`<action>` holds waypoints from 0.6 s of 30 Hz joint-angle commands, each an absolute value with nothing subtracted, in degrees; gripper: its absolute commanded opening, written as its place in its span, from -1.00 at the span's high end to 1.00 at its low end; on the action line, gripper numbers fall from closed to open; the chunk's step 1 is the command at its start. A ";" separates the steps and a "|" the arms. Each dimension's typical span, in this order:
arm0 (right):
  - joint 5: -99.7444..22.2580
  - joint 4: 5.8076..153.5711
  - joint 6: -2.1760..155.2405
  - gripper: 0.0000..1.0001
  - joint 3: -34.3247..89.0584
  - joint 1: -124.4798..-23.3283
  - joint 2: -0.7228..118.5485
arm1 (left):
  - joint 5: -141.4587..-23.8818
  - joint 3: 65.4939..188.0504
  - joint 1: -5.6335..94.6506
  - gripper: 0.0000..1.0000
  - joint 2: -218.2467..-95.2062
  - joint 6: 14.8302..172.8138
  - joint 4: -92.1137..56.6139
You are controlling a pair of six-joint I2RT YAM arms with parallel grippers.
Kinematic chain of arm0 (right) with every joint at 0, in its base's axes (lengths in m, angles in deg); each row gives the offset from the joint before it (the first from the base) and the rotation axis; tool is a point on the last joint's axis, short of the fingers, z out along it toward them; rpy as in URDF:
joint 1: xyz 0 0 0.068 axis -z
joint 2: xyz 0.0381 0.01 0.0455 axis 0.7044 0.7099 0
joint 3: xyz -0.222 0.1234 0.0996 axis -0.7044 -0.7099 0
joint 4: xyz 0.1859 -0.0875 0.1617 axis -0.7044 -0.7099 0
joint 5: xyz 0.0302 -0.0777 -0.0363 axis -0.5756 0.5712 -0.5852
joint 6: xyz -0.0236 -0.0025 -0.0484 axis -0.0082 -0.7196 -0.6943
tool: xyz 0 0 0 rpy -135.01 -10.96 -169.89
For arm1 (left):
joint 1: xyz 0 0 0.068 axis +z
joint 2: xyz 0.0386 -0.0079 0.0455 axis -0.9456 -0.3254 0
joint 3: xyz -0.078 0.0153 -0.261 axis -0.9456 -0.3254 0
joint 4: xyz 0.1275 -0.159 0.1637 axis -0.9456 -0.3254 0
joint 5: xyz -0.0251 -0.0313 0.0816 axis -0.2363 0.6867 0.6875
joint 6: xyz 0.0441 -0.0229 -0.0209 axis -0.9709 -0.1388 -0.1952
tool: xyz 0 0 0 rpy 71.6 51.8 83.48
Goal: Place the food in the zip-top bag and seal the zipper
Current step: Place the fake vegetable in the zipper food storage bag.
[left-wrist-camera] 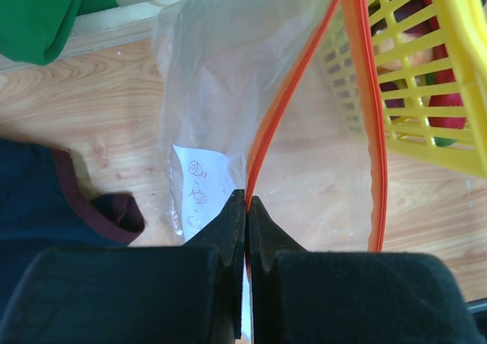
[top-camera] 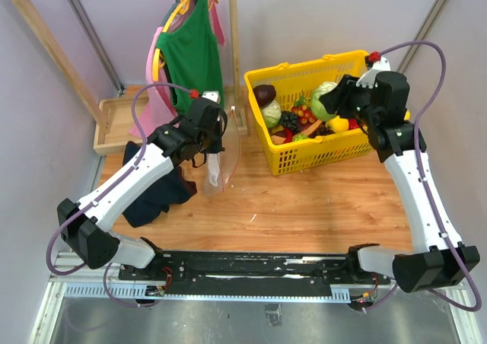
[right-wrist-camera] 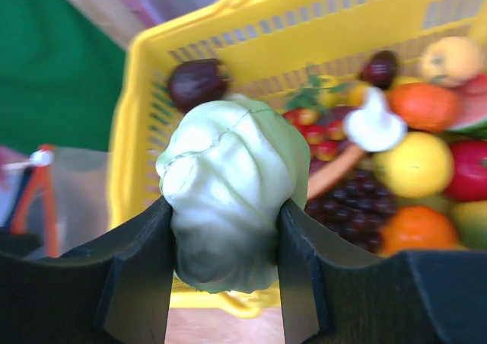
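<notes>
My left gripper (left-wrist-camera: 246,201) is shut on the orange-red zipper (left-wrist-camera: 283,100) edge of the clear zip-top bag (top-camera: 223,160), holding it up with its mouth open beside the basket; the bag's white label (left-wrist-camera: 198,192) shows through the plastic. My right gripper (right-wrist-camera: 225,216) is shut on a pale green toy cabbage (right-wrist-camera: 228,195), held above the yellow basket; in the top view the cabbage (top-camera: 323,99) sits at the right gripper (top-camera: 335,102). More food (top-camera: 293,119) lies in the basket: grapes, oranges, red and yellow pieces, another cabbage.
The yellow basket (top-camera: 300,157) stands at the back right. A dark cloth (top-camera: 156,188) lies under the left arm. A wooden rack with a green shirt (top-camera: 194,47) on a hanger and a wooden tray (top-camera: 114,123) stand at the back left.
</notes>
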State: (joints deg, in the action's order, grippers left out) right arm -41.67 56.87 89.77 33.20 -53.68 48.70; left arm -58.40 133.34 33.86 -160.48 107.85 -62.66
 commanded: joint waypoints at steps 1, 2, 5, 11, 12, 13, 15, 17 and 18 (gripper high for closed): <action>-52.65 69.41 101.44 0.79 28.09 -56.62 45.78 | -57.52 135.64 34.31 0.99 -160.78 112.88 -62.71; -54.21 71.64 103.34 0.79 26.80 -57.54 45.32 | -57.70 135.64 34.35 0.99 -160.85 113.39 -62.58; -57.54 79.91 108.52 0.80 22.84 -60.53 44.26 | -58.34 135.48 34.36 0.99 -160.67 114.91 -62.08; -58.65 92.69 117.17 0.84 16.79 -67.56 44.48 | -59.77 134.67 34.35 0.99 -159.96 116.23 -60.44; -58.91 94.89 118.79 0.84 15.95 -68.51 44.91 | -59.96 134.48 34.31 0.99 -159.86 116.47 -60.18; -59.08 96.83 120.32 0.84 15.33 -69.46 45.34 | -60.15 134.42 34.35 0.99 -159.81 116.66 -60.04; -59.58 100.39 122.71 0.84 14.60 -71.18 46.62 | -60.46 134.41 34.36 0.99 -159.80 116.85 -60.02; -59.81 102.23 123.78 0.84 14.55 -72.94 47.99 | -60.92 134.51 34.36 0.99 -159.72 116.95 -59.93; -59.97 102.95 124.30 0.84 14.57 -73.70 48.50 | -61.08 134.48 34.36 0.99 -159.65 117.00 -59.93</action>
State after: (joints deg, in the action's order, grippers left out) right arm -58.11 91.81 118.25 14.76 -70.51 47.00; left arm -60.13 133.98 33.86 -160.48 115.80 -61.61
